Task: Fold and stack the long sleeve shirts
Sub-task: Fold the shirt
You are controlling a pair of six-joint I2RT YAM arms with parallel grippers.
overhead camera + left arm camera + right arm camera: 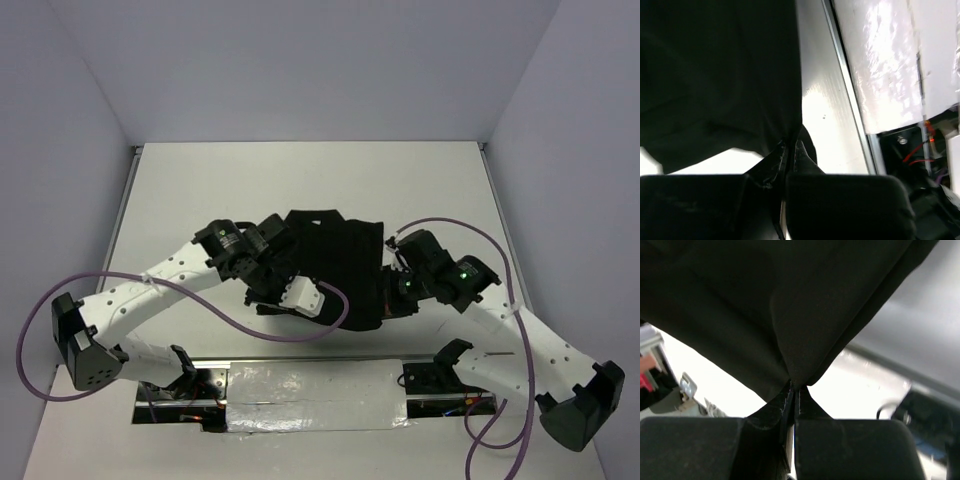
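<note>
The long sleeve shirt point(335, 262) is a black bundle of fabric near the middle of the white table, held between my two arms. My left gripper point(283, 278) is at its left edge. In the left wrist view the left gripper point(791, 146) is shut on a pinch of the shirt point(715, 75), which spreads away from the fingertips. My right gripper point(388, 292) is at the shirt's near right edge. In the right wrist view the right gripper point(795, 385) is shut on a corner of the shirt point(765, 290), which fans out taut above it. The neck label is not visible.
A shiny taped strip point(315, 395) runs along the near table edge between the arm bases, and appears bright in the left wrist view point(890, 65). Purple cables point(300, 335) loop beside both arms. White walls enclose the table point(300, 180) on three sides.
</note>
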